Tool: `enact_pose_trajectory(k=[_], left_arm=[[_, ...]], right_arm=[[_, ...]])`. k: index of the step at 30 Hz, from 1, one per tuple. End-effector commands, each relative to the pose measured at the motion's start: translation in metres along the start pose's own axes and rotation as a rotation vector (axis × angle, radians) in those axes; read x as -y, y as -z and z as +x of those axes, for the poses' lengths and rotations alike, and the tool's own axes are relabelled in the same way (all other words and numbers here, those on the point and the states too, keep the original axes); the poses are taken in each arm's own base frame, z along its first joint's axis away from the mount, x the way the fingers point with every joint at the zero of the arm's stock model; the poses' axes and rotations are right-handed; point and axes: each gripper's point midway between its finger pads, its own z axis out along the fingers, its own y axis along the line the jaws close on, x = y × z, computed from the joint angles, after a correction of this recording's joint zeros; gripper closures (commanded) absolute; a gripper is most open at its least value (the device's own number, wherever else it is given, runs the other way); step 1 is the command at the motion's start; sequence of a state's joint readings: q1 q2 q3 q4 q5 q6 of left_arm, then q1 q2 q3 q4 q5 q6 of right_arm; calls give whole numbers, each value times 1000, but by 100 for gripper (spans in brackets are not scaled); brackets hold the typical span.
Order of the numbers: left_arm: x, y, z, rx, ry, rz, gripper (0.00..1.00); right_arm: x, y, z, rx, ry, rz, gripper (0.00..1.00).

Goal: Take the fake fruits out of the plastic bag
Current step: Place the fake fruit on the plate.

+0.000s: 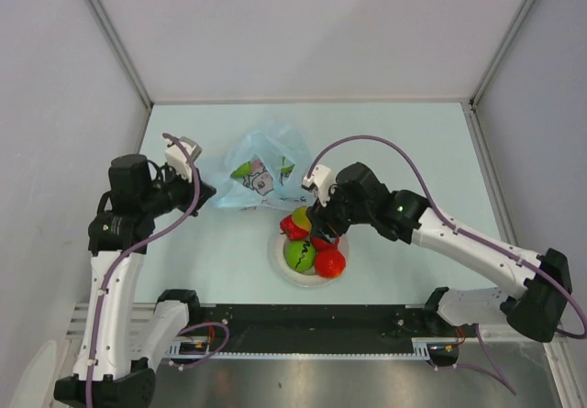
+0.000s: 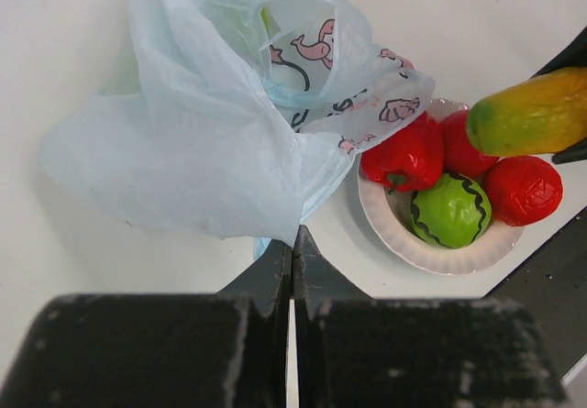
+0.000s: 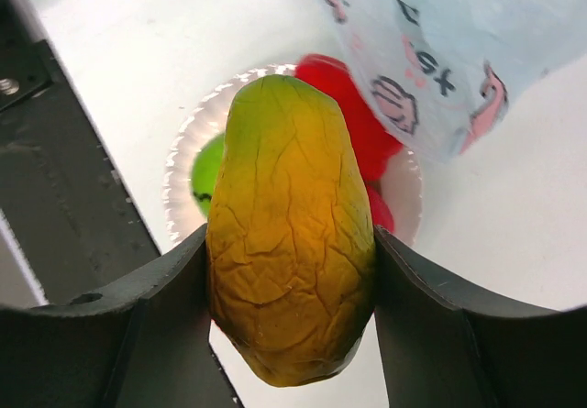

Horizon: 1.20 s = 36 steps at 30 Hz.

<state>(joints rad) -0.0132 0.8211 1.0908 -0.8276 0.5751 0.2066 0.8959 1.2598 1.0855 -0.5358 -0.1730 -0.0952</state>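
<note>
1. Already out of the plastic bag are three red fruits and a green striped fruit. They are heaped on a white plate just beside it.
2. The right gripper hangs over the plate, its jaws part-spread and clamped on a yellow-green fruit that is not yet set down.
3. The left gripper is pinched tight on the near edge of the bag, which lies crumpled on the table.
4. Greenish patches show through the film. They are fruit, not print, so some fruit remains in the bag.
5. The bag's mouth is hidden, and the right arm covers part of the plate from above.
</note>
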Motion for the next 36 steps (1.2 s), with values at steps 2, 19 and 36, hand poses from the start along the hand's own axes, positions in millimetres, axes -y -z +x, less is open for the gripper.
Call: enact_pose_trajectory(k=[2, 19, 36], left_arm=[[5, 15, -6, 31, -50, -17, 100], [-40, 69, -28, 91, 168, -455, 1], [62, 8, -27, 83, 782, 409, 0]], right_arm=[[-40, 10, -14, 90, 126, -124, 79], [-76, -48, -34, 27, -303, -67, 100], [-7, 19, -136, 391, -239, 107, 100]])
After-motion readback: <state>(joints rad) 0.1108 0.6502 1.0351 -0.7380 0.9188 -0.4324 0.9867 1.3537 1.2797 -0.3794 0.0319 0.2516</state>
